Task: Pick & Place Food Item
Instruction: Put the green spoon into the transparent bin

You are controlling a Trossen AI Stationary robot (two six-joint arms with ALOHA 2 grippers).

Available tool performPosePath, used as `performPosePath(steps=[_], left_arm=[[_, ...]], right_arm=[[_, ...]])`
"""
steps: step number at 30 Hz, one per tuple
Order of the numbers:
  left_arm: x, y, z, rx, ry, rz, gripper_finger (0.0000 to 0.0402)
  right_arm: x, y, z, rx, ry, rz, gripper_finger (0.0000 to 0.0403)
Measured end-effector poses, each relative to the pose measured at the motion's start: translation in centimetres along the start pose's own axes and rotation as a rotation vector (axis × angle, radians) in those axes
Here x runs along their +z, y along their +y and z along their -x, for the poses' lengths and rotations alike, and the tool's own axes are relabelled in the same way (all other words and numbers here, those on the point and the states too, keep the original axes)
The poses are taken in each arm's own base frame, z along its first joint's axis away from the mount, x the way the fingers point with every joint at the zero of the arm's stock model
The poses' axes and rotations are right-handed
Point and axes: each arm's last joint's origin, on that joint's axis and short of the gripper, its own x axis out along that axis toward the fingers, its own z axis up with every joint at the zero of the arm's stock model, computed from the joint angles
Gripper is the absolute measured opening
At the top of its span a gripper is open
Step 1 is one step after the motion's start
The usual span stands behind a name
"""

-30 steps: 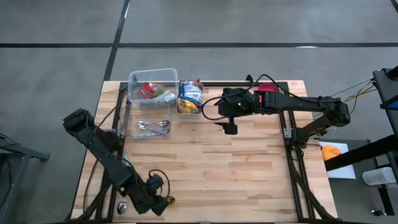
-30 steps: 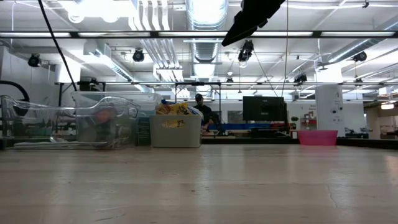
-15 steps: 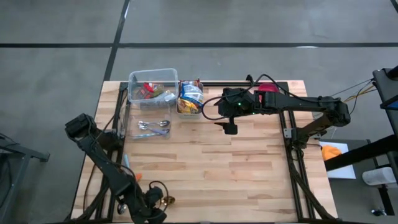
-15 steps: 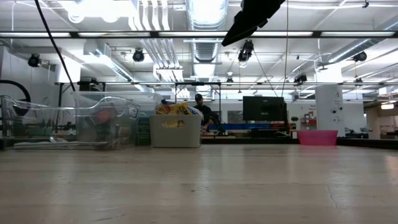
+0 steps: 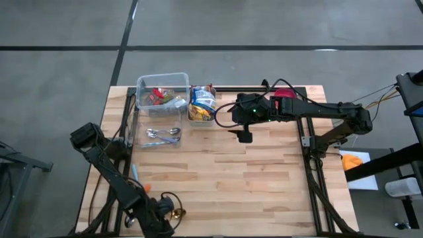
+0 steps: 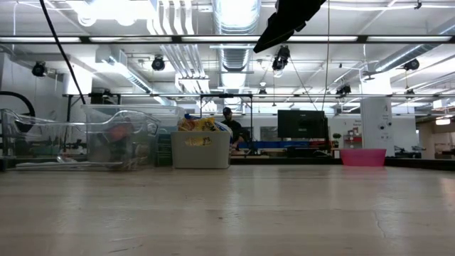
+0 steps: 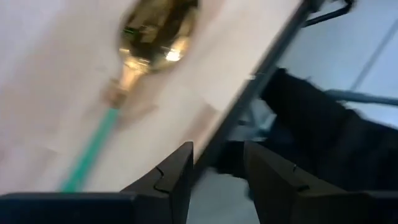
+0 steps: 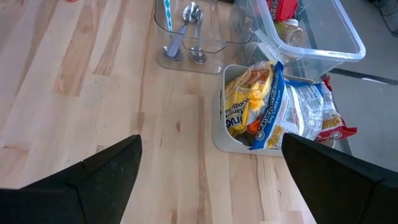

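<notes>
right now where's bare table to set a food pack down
Bare wood runs across the table's middle and near right, below the right gripper. The far left is crowded: clear bin, cutlery tray and white snack bin sit side by side. The near left corner has the left gripper and a spoon.

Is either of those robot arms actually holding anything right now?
No. The left gripper hangs empty near a gold spoon on the table; the right gripper hovers open and empty above bare table to the right of the snack bin.
</notes>
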Motion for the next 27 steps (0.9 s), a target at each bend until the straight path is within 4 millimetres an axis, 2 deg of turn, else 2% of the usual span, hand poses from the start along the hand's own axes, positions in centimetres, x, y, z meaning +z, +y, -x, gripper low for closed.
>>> performPosePath(steps=[7,19,27], left_arm=[[0.8,1.1,-0.1,0.1,-0.041,-0.093,0.0145],[1.2,1.2,-0.2,0.125,-0.179,-0.25,0.0145],[0.7,2.0,-3.1,0.197,-0.12,-0.266,0.0146]], right_arm=[[0.0,0.0,0.0,0.0,0.001,0.0,0.0384],[0.0,0.0,0.0,0.0,0.0,0.0,0.0384],[0.0,0.0,0.0,0.0,0.0,0.0,0.0384]])
